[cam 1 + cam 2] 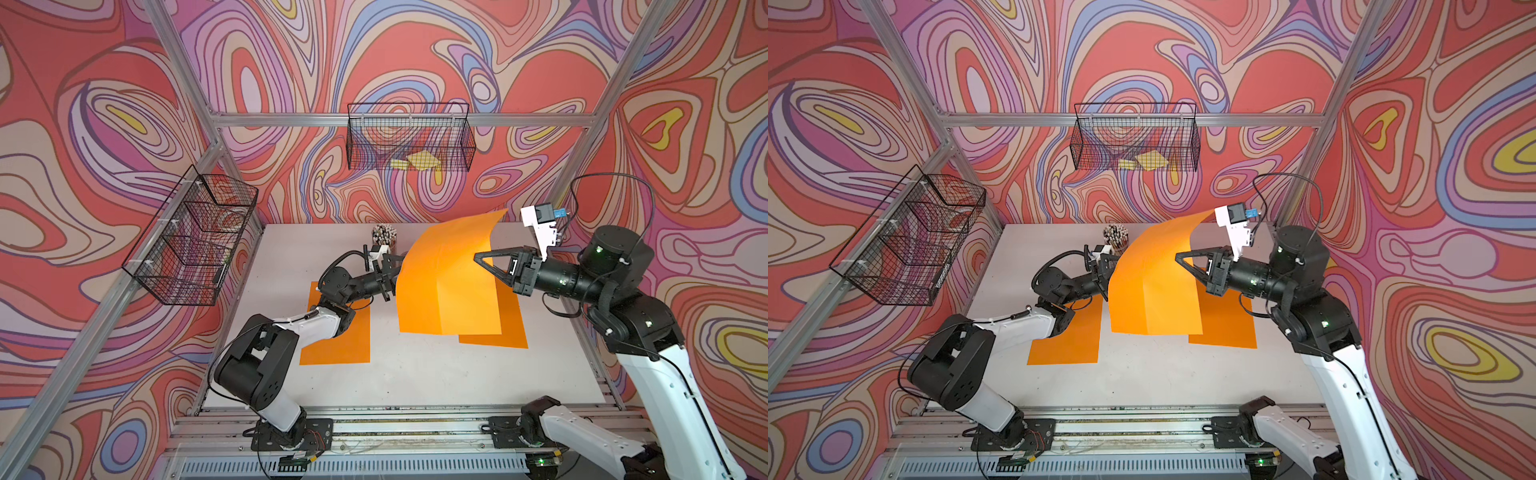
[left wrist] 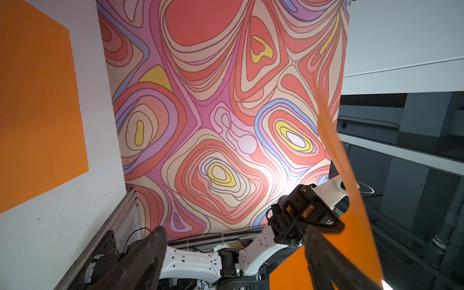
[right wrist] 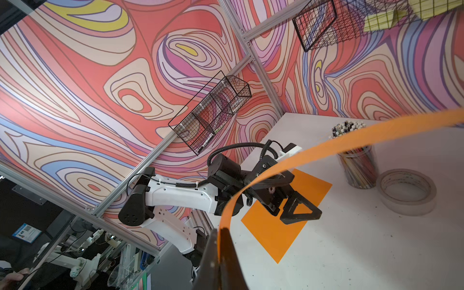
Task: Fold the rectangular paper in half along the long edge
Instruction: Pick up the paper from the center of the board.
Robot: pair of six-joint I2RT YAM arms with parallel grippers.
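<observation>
Right gripper [image 3: 221, 232] fills the bottom of its own wrist view, fingers pinched tight on the edge of the paper [image 3: 326, 145], which sweeps away edge-on as a thin orange ribbon. Seen in both top views, the paper [image 1: 444, 286] hangs raised over the middle of the table [image 1: 415, 374], bowed, top corner curling toward the back wall, bottom edge well above the tabletop. The right gripper has it by one long edge, about halfway along. Left gripper [image 1: 1105, 272] sits at the opposite long edge, fingertips hidden behind the sheet from above. The left wrist view settles it: fingers [image 2: 148, 253] spread wide, gripping nothing, paper right by one of them. So my read is that the fold is not made. The long edges are well apart, nothing is laid flat, nothing pressed. A faint line down the paper's middle in the top views may be a crease, hard to say. Left to do: bring one long edge over onto the other, set it down, press. A spare sheet [image 1: 336, 340] lies flat by the left arm, a second sheet [image 1: 509, 324] on the right side. Only the right wrist view shows a tape roll [image 3: 406, 193] beside the jar [image 3: 357, 165] of pencils; the top views do not show it.
</observation>
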